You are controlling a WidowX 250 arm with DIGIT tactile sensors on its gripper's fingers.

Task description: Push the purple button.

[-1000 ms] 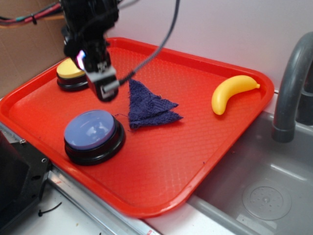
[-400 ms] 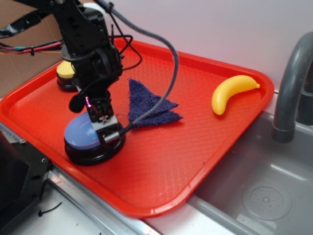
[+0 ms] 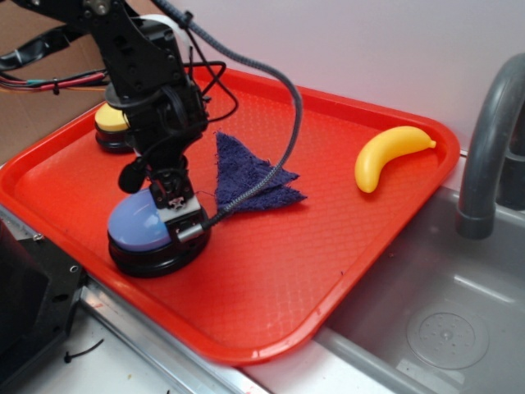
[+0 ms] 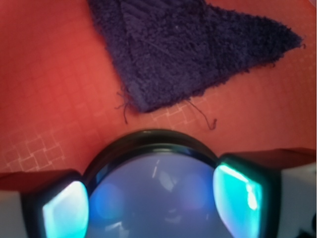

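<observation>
The gripper (image 3: 176,215) sits on the purple button (image 3: 139,226) at the tray's (image 3: 271,287) near-left, fingers (image 4: 64,213) spread across its dome, holding nothing — cloth (image 3: 246,176) just right, yellow button (image 3: 111,121) behind, banana (image 3: 385,156) far right.

We see the exterior view evenly and brightly lit, with soft glare on the red tray (image 3: 344,246) and a pale sheen on the banana (image 3: 387,154). Shadows are faint and short. The picture is slightly soft and grainy. In the wrist view, the purple button (image 4: 153,198) fills the bottom of the frame, out of focus, with blurred white reflections on its dome. The fingertips (image 4: 64,213) at the lower corners glow cyan. The cloth (image 4: 188,49) above is sharper.
</observation>
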